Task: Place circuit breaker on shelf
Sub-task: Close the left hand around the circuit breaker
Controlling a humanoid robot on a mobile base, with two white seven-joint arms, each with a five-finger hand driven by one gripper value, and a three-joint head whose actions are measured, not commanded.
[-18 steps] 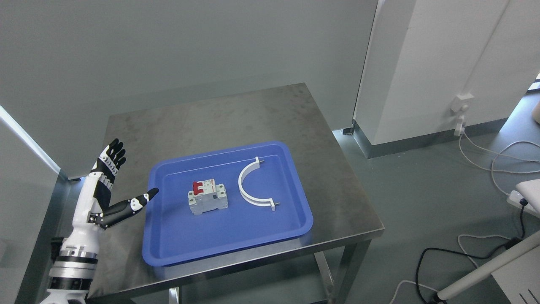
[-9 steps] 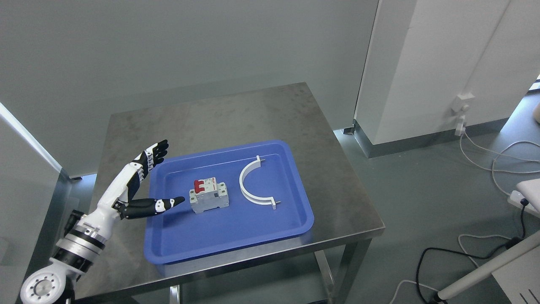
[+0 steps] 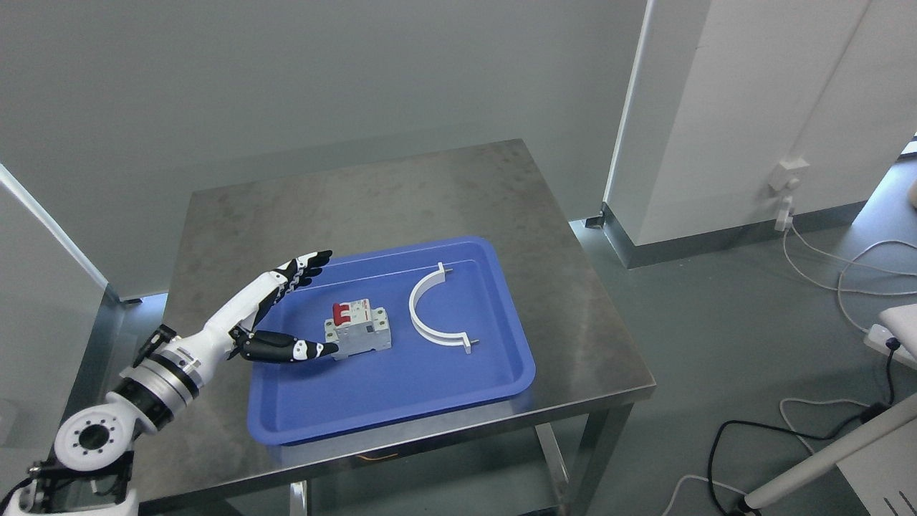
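While I watch through the head camera, my left robot hand (image 3: pixel 283 308) reaches in from the lower left over the far-left part of the blue tray (image 3: pixel 401 401). Its fingers (image 3: pixel 304 266) are spread wide and stretched out toward the tray's far rim, holding nothing, and the thumb (image 3: pixel 294 350) points across the tray floor with its tip right at the left side of the circuit breaker (image 3: pixel 358 331). I cannot tell whether the thumb tip actually touches the casing or just stops beside it. The fingers themselves are apart from the breaker, above and to its left.

The circuit breaker sits on the tray floor, a little left of the tray's middle. It is a light grey block with red switch levers at its far-left end, and its long side runs roughly left to right.

Just to the right of it, apart from it, lies a white curved bracket (image 3: pixel 423 315), a half ring that opens to the right, with small pins at both ends.

The tray rests on the steel tabletop (image 3: pixel 372 193), toward its near edge. On the floor at the right run white and black cables (image 3: pixel 817 269). My right arm does not show.
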